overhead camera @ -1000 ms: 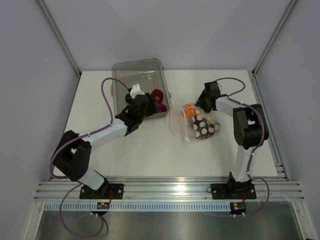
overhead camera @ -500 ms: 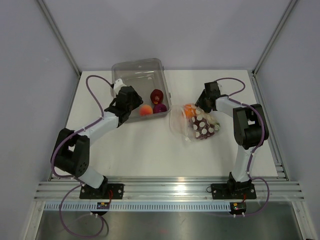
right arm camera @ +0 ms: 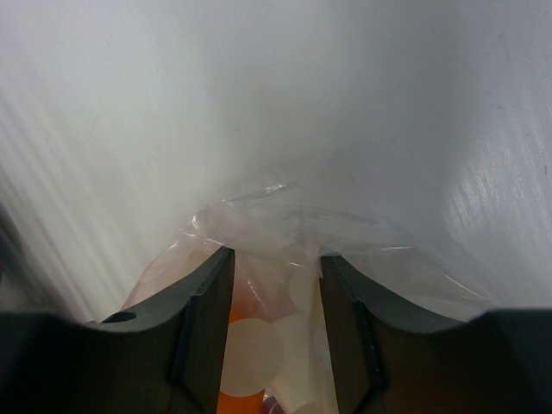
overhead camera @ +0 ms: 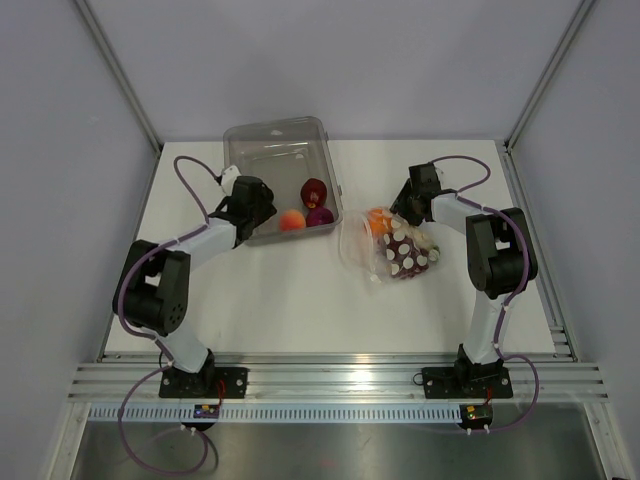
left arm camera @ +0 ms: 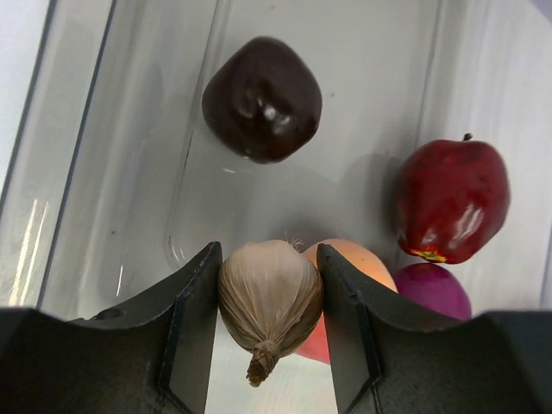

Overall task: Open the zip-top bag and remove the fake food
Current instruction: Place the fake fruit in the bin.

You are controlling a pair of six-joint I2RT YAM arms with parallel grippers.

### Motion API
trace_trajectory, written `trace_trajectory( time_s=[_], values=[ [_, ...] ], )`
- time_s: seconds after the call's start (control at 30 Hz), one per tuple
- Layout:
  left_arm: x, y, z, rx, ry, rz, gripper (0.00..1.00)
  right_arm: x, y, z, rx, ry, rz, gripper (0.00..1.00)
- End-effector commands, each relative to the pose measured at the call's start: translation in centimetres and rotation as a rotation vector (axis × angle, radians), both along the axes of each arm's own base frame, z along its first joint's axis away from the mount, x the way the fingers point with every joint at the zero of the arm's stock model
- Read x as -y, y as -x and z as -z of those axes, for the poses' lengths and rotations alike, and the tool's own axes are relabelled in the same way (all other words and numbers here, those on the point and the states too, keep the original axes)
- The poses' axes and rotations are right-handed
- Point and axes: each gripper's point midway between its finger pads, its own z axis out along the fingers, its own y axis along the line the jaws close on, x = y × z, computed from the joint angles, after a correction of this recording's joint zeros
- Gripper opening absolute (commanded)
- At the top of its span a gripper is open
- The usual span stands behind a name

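The zip-top bag [overhead camera: 392, 250], clear with white dots, lies right of centre with orange and dark pieces of fake food inside. My right gripper [overhead camera: 400, 213] is part open around the bag's far edge; the plastic [right arm camera: 285, 216] is bunched between its jaws [right arm camera: 274, 259]. My left gripper [overhead camera: 266, 212] is at the near left side of the clear bin [overhead camera: 240, 140]. It is opening around a beige garlic-like piece [left arm camera: 270, 297]. In the bin lie a peach piece [overhead camera: 291, 220], a dark red apple [overhead camera: 315, 189], a purple piece [overhead camera: 321, 216] and a dark plum-like piece [left arm camera: 261, 86].
The rigid clear bin stands at the back, left of centre. Grey walls and metal posts close in the white table [overhead camera: 300, 300] on three sides. A ribbed rail [overhead camera: 340, 375] runs along the near edge by the arm bases.
My left gripper has moved left across the bin to its near left side, which uncovered the peach piece. The right gripper and the bag have not moved.
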Motion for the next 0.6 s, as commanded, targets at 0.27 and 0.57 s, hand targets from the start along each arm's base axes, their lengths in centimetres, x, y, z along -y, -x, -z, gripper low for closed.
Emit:
trace_trajectory(
  time_s=[0.27, 0.57],
  values=[
    [-0.2, -1.7, -1.1, 0.025, 0.029, 0.013, 0.7, -0.8, 0.4, -1.4, 0.02, -0.025, -0.012, 0.51],
    [-1.2, -0.7, -2.3, 0.036, 0.011, -0.026, 0.99, -0.6, 0.4, -1.5, 0.023, -0.021, -0.007, 0.51]
  ],
)
